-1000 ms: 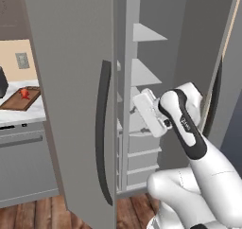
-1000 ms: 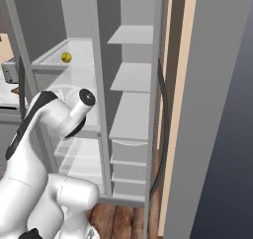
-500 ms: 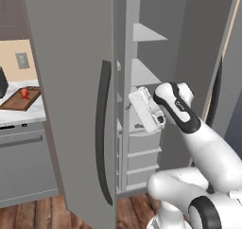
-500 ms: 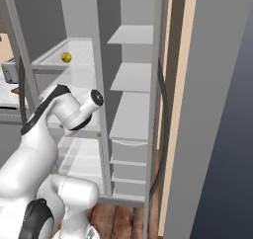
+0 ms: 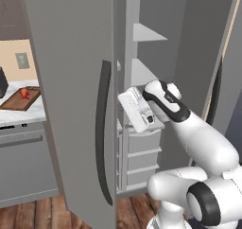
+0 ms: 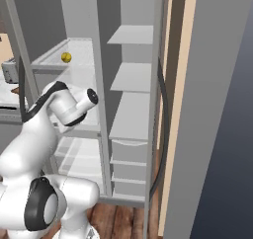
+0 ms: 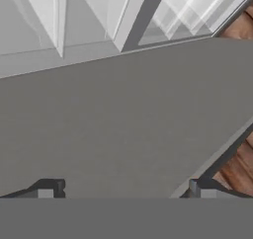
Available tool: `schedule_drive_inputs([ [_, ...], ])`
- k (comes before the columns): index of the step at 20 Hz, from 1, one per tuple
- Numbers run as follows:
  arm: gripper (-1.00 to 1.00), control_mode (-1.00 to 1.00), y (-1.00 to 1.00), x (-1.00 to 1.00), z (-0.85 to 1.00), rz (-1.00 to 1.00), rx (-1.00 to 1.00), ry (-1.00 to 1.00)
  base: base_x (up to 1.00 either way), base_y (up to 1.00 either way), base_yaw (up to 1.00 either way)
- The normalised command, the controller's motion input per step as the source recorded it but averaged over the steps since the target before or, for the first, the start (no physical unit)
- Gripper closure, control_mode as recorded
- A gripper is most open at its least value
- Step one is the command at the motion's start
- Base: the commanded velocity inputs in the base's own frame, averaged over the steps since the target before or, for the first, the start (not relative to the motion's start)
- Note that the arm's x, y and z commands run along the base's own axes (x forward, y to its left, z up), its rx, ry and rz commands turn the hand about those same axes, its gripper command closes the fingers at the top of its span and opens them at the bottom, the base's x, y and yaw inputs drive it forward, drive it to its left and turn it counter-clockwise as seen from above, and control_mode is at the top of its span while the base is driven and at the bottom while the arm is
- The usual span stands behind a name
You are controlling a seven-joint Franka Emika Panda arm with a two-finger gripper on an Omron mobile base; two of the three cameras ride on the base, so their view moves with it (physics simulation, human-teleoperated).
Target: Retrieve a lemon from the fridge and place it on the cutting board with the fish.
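The big grey fridge [image 6: 133, 109] stands open. The lemon [image 6: 66, 57] sits on a high shelf on the left side inside it. The gripper [image 7: 123, 187] is spread wide and holds nothing, facing a grey fridge door [image 5: 80, 91]. Far off on the counter, the red fish [image 5: 24, 93] lies on the cutting board [image 5: 14, 101].

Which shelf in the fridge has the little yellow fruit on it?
The lemon sits on the top shelf of the fridge's left-hand compartment, seen in the right base view. The shelves in the right-hand compartment are bare.
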Motion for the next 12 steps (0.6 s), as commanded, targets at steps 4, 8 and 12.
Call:
schedule_drive_inputs([
  [4,-1.0,-1.0,0.25,0.04,-0.09,0.04,0.05,0.0,0.0,0.0,0.0],
  [8,-1.0,-1.0,0.26,0.0,-0.09,0.05,0.05,0.0,0.0,0.0,0.0],
  [12,-1.0,-1.0,0.34,-0.09,-0.11,0.05,0.01,0.0,0.0,0.0,0.0],
])
